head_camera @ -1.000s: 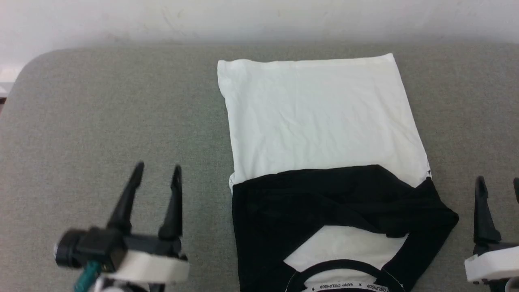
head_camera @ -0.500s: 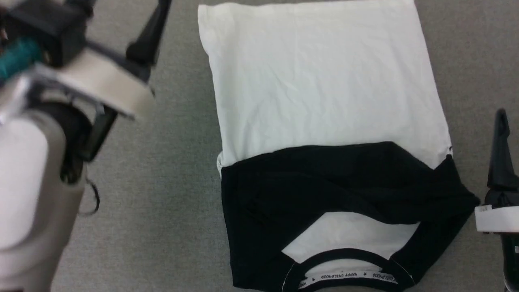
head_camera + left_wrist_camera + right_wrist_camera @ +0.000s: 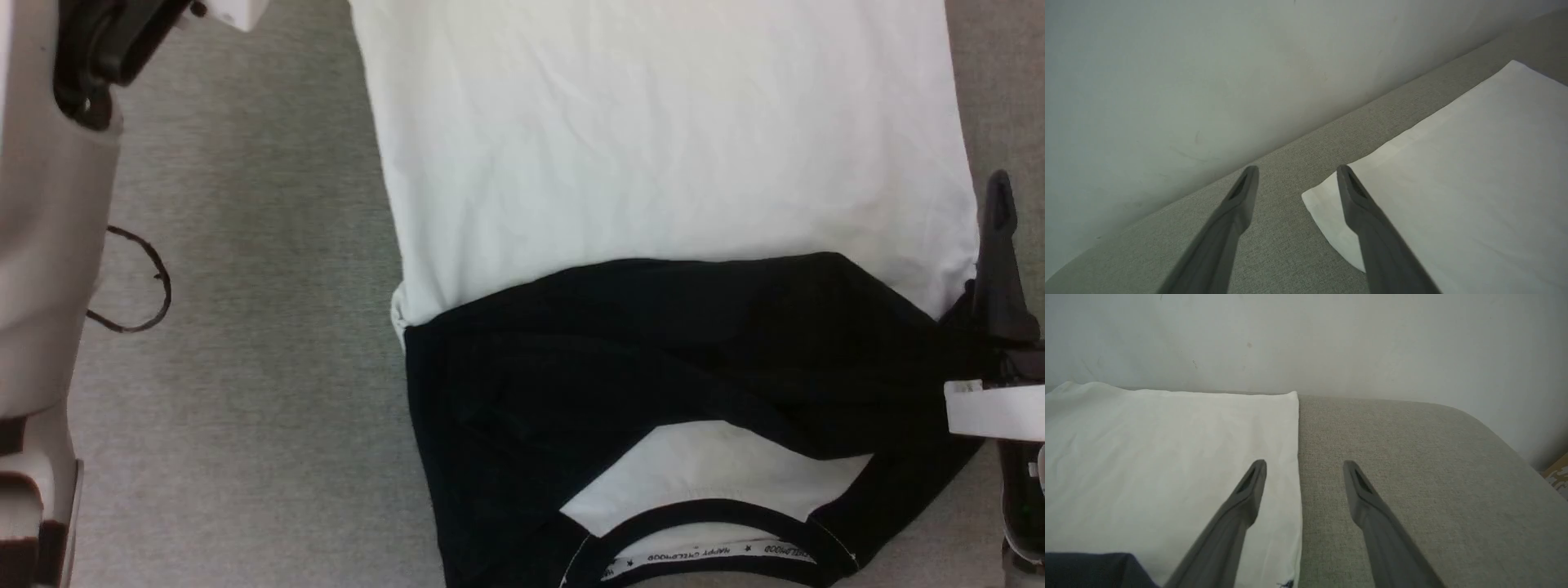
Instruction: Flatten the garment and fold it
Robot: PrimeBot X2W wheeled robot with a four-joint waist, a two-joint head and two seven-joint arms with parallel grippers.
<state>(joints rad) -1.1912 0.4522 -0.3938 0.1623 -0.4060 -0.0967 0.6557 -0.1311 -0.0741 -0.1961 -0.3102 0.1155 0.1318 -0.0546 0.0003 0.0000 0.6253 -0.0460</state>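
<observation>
The garment (image 3: pixel 653 204) is laid flat on the grey tabletop (image 3: pixel 261 392), black sleeves (image 3: pixel 653 343) folded inward. The left claw (image 3: pixel 1294 179) is held released over the far hem corner and the right claw (image 3: pixel 1304 473) spread astride the side edge, seemingly so the hem can be pinched

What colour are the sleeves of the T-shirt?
Black. The sleeves show best in the head view.

The right tool (image 3: pixel 1304 464), fingers apart, straddles the edge of the garment (image 3: pixel 1167 457).
</observation>
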